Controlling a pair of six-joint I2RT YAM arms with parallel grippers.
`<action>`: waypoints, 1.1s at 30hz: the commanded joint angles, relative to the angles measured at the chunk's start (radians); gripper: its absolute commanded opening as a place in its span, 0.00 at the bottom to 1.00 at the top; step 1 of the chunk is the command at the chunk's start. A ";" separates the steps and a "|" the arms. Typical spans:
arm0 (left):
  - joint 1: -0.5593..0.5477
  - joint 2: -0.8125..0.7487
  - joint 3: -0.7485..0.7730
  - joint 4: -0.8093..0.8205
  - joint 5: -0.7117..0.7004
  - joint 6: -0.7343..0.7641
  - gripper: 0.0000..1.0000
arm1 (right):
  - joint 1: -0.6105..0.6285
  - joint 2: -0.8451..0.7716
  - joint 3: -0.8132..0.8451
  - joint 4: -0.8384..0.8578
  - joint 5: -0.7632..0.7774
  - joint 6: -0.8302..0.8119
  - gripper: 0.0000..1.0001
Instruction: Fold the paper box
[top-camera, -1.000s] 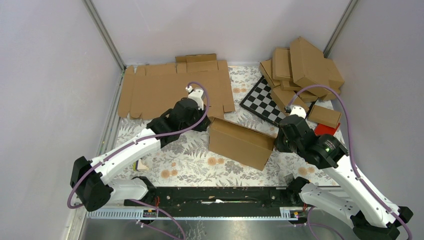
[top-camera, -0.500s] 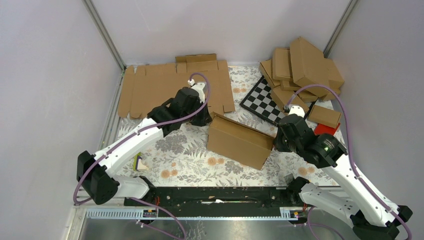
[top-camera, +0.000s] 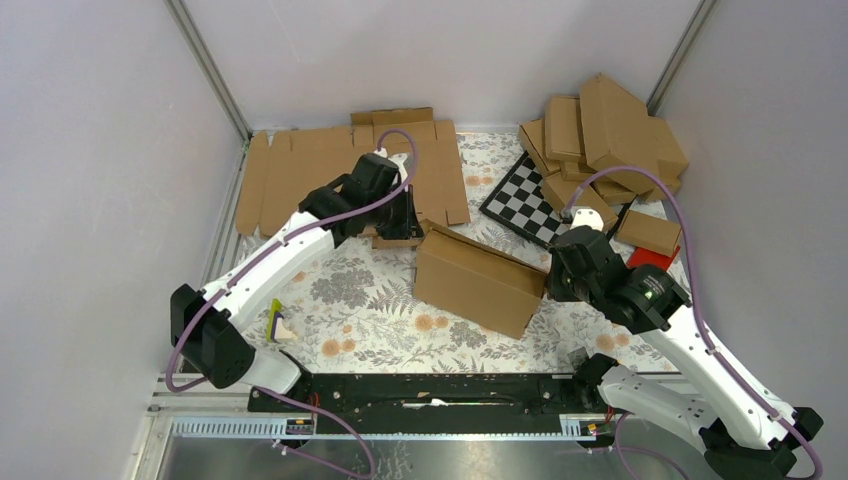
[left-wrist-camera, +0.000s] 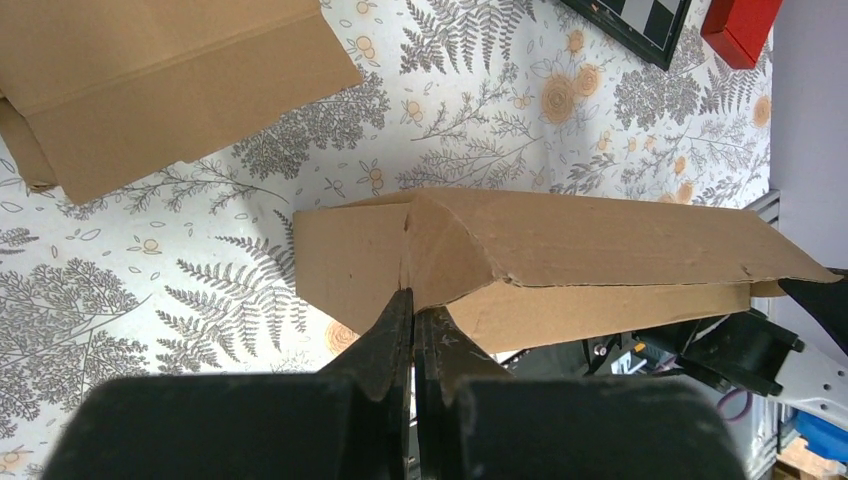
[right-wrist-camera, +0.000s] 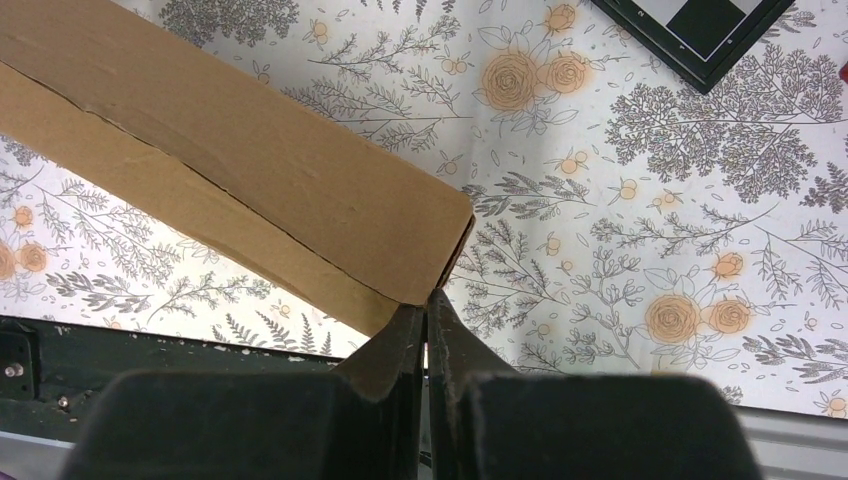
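The paper box is held up above the middle of the floral mat, long and brown, with its lid panel on top. My left gripper is at the box's left end. In the left wrist view the left gripper is shut, its tips against a crease of the box, with nothing seen between them. My right gripper is at the box's right end. In the right wrist view the right gripper is shut, its tips touching the rounded corner of the box.
Flat cardboard sheets lie at the back left, just behind my left wrist. A checkered board, a pile of folded boxes and a red item sit at the back right. A small yellow-and-white object lies near the left arm.
My left arm has swung away from me, toward the flat sheets, its gripper still by the box's left end. The right arm and the box have barely moved.
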 joint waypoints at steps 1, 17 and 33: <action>0.017 0.005 0.072 -0.004 0.066 -0.032 0.00 | -0.001 0.009 0.005 -0.026 -0.001 -0.046 0.00; 0.105 0.042 0.104 -0.058 0.223 -0.053 0.00 | -0.001 0.005 -0.017 -0.001 -0.029 -0.051 0.00; -0.028 -0.203 -0.235 0.164 -0.034 -0.115 0.00 | -0.002 0.002 -0.008 0.016 -0.006 -0.049 0.00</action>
